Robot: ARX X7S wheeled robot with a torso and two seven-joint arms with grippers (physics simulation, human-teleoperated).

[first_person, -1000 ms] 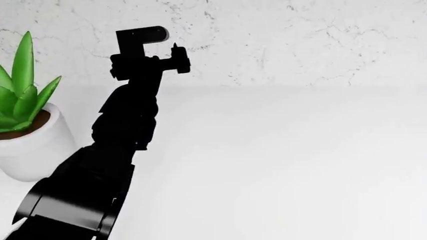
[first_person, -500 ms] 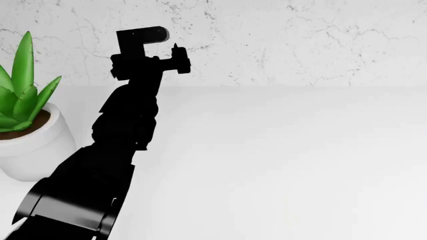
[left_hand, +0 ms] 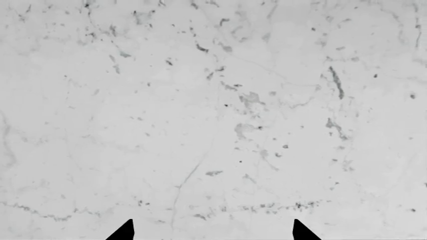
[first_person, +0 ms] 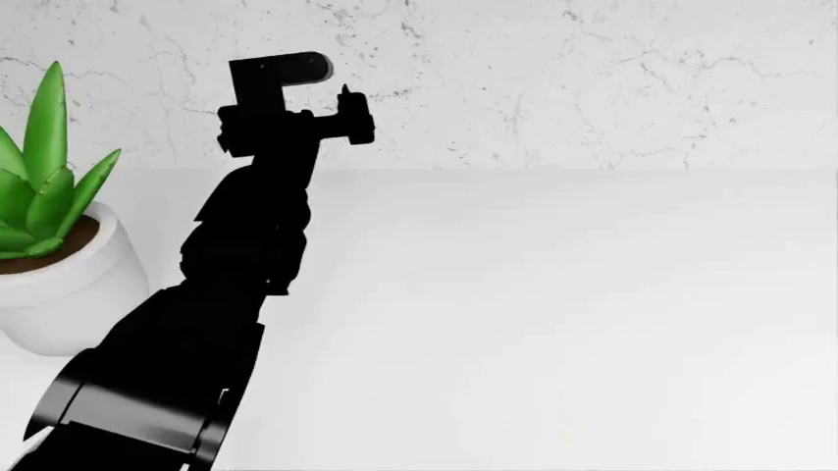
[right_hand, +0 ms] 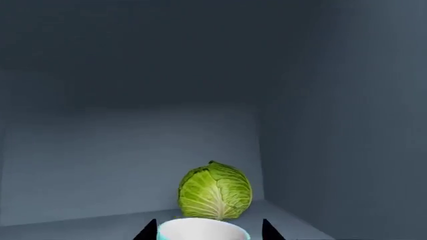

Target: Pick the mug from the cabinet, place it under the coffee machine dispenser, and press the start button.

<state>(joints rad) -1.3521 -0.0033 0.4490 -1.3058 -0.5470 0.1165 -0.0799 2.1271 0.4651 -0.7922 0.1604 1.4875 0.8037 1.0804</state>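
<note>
Nothing has shifted in the head view over the last second: your left arm stays raised over the white counter, jaws open and empty. Inside the cabinet, the mug sits between your right gripper's spread jaws, not visibly clamped. The cabbage crowds just behind; open room lies beside.
</note>
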